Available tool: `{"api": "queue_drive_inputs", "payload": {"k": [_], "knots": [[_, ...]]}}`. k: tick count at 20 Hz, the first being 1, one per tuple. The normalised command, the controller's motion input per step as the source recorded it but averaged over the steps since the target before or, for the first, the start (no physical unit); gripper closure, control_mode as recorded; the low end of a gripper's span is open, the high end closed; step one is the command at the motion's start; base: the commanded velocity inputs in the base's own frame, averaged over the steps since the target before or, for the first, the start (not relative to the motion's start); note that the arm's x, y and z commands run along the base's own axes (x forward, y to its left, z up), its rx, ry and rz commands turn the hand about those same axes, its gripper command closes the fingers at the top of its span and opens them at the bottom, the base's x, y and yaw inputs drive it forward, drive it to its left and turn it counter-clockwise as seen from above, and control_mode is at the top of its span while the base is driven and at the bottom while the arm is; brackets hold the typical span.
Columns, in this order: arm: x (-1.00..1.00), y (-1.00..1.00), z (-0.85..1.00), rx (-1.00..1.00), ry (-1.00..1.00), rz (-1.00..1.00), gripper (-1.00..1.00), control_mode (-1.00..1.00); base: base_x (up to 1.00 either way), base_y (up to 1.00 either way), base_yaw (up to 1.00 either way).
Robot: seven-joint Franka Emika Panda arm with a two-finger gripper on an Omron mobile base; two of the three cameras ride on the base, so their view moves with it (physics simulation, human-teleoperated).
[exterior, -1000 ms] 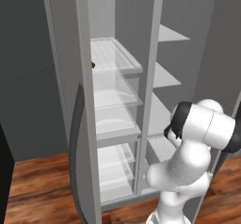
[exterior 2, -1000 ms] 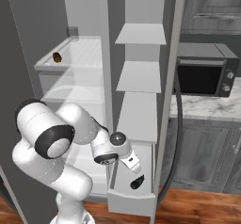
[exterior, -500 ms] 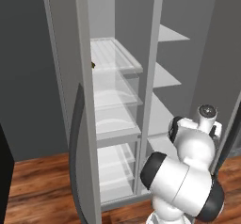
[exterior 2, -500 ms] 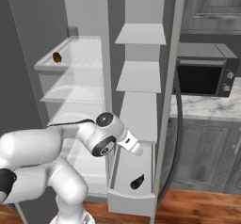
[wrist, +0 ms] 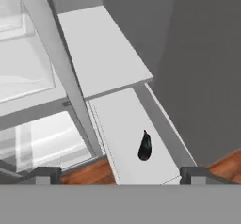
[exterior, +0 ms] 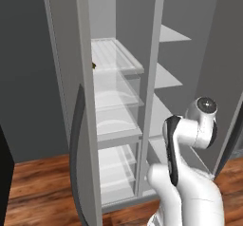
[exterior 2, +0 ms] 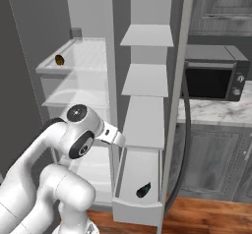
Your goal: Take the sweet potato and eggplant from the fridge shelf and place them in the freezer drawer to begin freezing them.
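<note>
Eggplant (wrist: 144, 146) is now left lying in the freezer drawer (exterior 2: 137, 210), and the gripper (wrist: 120, 175) has been drawn back above it with fingers spread and empty. Sweet potato (exterior 2: 59, 60) is seen on the fridge shelf (exterior 2: 93, 55), so half of the task is judged done.

Eggplant (wrist: 144, 147) is seen glossy, near-black, smooth-skinned. Freezer drawer (exterior 2: 137, 209) is rendered as matt white plastic. Fridge shelf (exterior: 116, 55) is rendered translucent, glass-like, with fine ribbed lines and a pale rim. Sweet potato (exterior 2: 59, 60) is seen dull brown, matt. Floor (exterior: 38, 187) is finished as reddish wood planks, slight sheen. Countertop (exterior 2: 216, 111) is shown as pale veined marble.
</note>
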Motion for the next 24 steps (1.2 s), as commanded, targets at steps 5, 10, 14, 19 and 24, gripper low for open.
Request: {"api": "queue_drive_inputs", "payload": {"k": [5, 10, 14, 19, 24], "knots": [[-0.31, 0.85, 1.00, 0.00, 0.12, 0.37, -1.00, -1.00, 0.00, 0.00, 0.00], [-0.04, 0.91, 1.00, -0.01, 0.12, 0.19, -1.00, -1.00, 0.00, 0.00, 0.00], [0.05, 0.84, 1.00, 0.00, 0.11, 0.11, -1.00, -1.00, 0.00, 0.00, 0.00], [0.63, 0.91, 1.00, 0.00, 0.10, 0.01, -1.00, -1.00, 0.00, 0.00, 0.00], [0.13, 0.13, 0.24, 0.02, 0.07, 0.00, -1.00, -1.00, 0.00, 0.00, 0.00]]}}
